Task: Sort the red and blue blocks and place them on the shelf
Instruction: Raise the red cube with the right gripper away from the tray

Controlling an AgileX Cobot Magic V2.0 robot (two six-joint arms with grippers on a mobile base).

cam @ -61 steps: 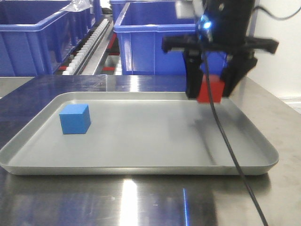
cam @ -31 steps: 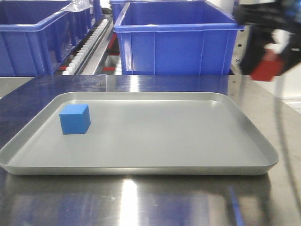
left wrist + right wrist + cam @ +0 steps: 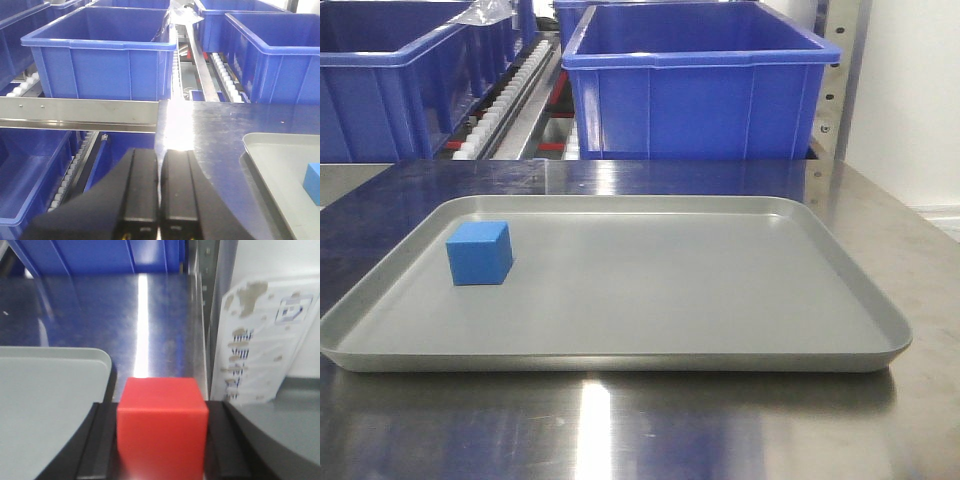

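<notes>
A blue block [image 3: 479,252] sits at the left of the grey tray [image 3: 720,360] in the front view; its corner also shows in the left wrist view [image 3: 312,183]. My right gripper [image 3: 162,440] is shut on a red block [image 3: 162,427] and holds it above the steel table, past the tray's right corner [image 3: 75,357]. It is out of the front view. My left gripper [image 3: 159,190] is shut and empty, over the table's left edge, left of the tray [image 3: 270,150].
Blue bins [image 3: 695,85] stand on roller racks behind the table. More bins [image 3: 105,55] show in the left wrist view. A white wall with a paper sheet [image 3: 260,340] is right of the table edge.
My right gripper, holding the red block, has lifted off the tray's far right, moved right and left the front view. The blue block has not moved.
</notes>
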